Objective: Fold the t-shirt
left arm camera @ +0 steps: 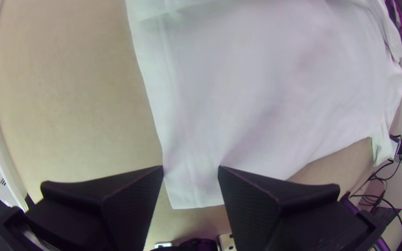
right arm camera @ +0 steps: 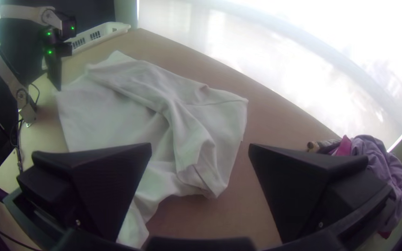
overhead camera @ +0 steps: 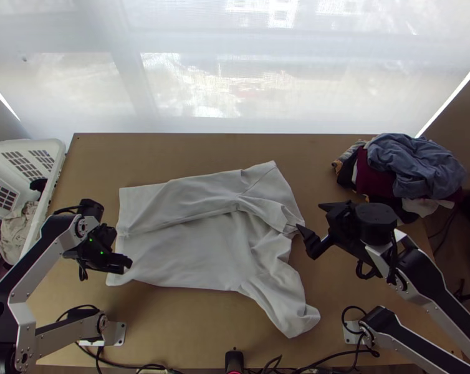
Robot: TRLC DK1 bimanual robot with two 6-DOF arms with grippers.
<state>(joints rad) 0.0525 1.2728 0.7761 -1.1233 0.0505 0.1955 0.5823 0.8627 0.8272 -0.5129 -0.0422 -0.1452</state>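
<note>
W/ L tool (left arm camera: 190,166) & R tool (right arm camera: 200,144) spread, near hem corner (left arm camera: 191,197) & near sleeve (overhead camera: 294,318) of part-folded tee (overhead camera: 185,262) on surface (overhead camera: 204,330) should be pinched, lifted together & laid inward, w/o far fold (overhead camera: 191,202) being dragged.

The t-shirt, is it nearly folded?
Partly: the far side looks folded inward. Nothing is held: the left gripper, at the hem, and the right gripper are both open. The near side, its sleeve sticking out, needs folding, then probably the length.
</note>
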